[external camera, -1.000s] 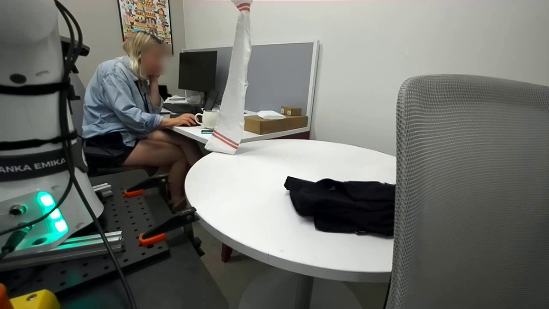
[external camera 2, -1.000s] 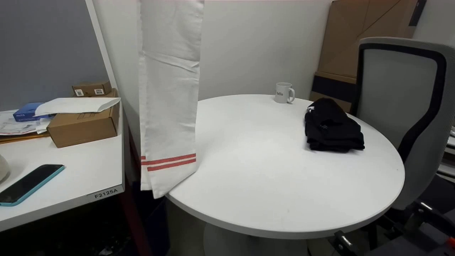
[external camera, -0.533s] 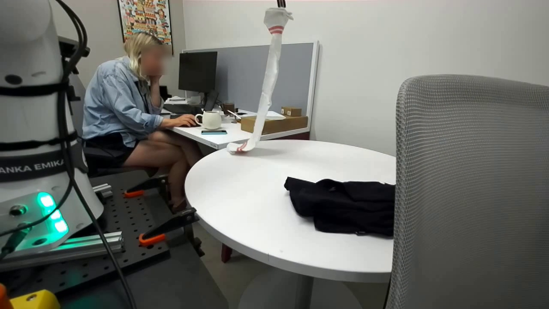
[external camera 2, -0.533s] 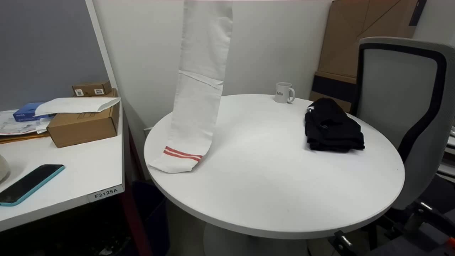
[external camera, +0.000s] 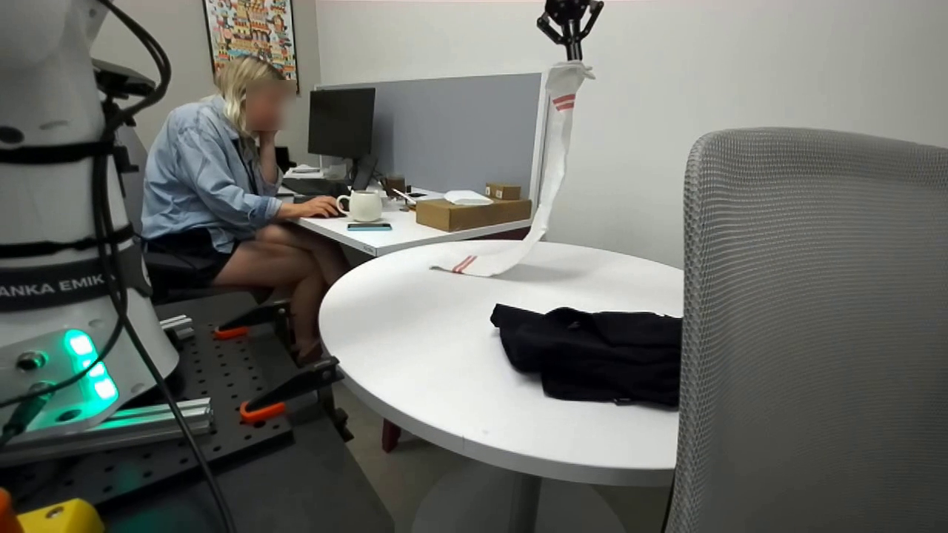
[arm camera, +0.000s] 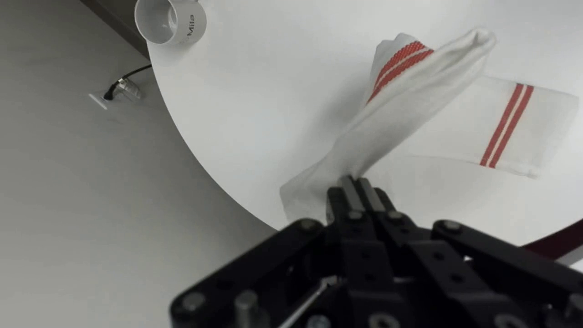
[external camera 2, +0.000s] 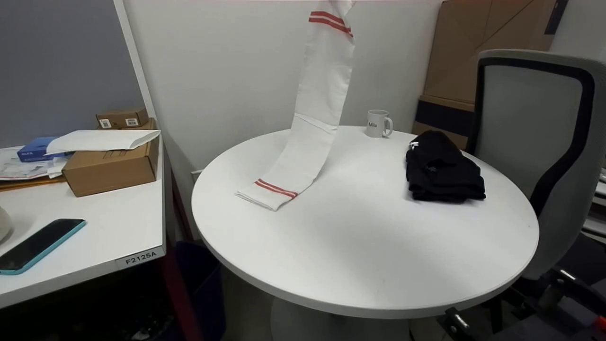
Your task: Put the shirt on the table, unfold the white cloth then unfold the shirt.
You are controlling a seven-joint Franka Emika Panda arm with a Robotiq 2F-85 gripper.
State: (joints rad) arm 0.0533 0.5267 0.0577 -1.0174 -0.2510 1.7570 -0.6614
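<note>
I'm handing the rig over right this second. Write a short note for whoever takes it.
Gripper: shut on the raised end of the cloth.
Cloth: slopes down from the gripper, lower end lying on the table.
Shirt: folded, on the table.
Done: shirt on the table.
Left: lay the cloth down and finish unfolding it, then unfold the shirt.

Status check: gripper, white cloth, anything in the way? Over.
Gripper shut on white cloth. Cloth hangs, lower end lying on table. Black shirt and mug also on table, apart from cloth; neither looks in the way.
</note>
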